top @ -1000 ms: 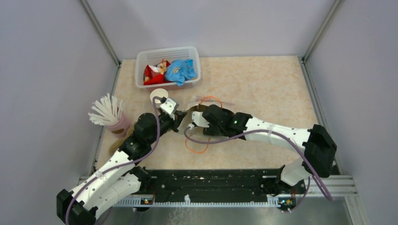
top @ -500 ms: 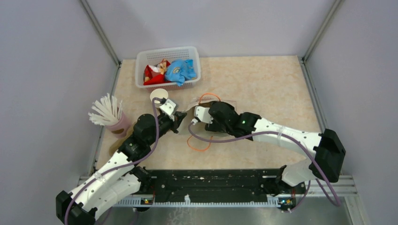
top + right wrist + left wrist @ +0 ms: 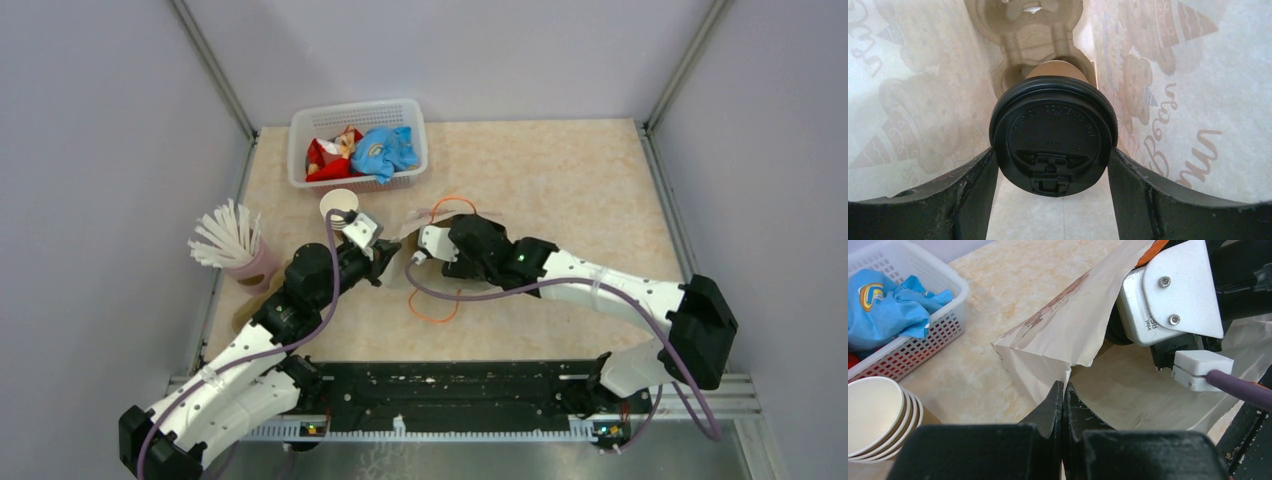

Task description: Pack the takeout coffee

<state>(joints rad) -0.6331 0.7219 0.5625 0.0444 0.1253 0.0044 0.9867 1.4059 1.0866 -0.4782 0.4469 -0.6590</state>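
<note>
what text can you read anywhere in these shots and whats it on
"intel REA": on the silver camera housing on the right arm's wrist, in the left wrist view; the rest of the word is cut off.
Embossed letters on the black lid of the takeout coffee: too blurred to read.
Cursive print on the paper bag: showing through the paper, not readable.
Top view: nothing legible.

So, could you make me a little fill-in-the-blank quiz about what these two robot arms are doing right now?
1. The left gripper pinches the edge of a bag made of ___.
2. The right gripper holds the takeout coffee, whose lid is coloured ___.
3. The white basket holds a red item and a ___ one.

Missing words: paper; black; blue.
</note>
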